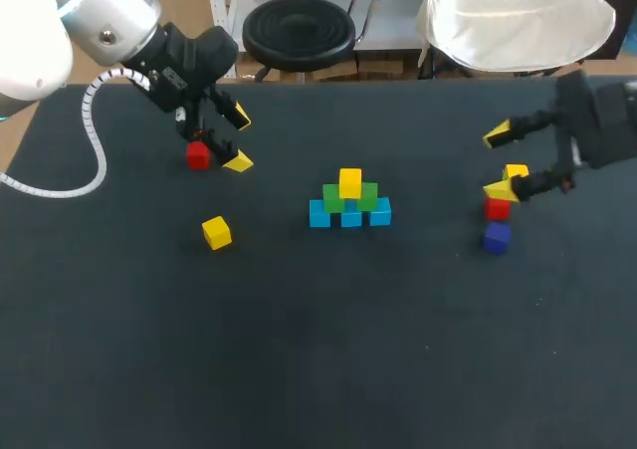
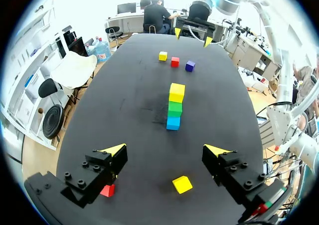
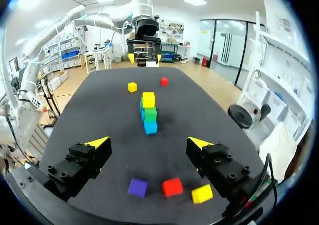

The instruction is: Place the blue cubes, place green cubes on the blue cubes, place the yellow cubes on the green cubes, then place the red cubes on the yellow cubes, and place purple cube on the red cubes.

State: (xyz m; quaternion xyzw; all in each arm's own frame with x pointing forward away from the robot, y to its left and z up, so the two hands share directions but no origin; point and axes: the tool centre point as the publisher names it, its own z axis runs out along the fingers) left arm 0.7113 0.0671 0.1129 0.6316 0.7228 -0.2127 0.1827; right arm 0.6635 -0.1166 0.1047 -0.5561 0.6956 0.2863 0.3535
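Yellow cube atop green cubes, left pincer spread, right pincer spread

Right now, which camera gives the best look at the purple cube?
Right wrist view: the purple cube sits close and unblocked just ahead of the right gripper. Head view shows it small, beside a red cube. Left wrist view shows it tiny, far across the table.

Under me right now: one wide table, its top dark, matte, near black, spanning my head view side to side. Soft light lies evenly on it, shadows faint.
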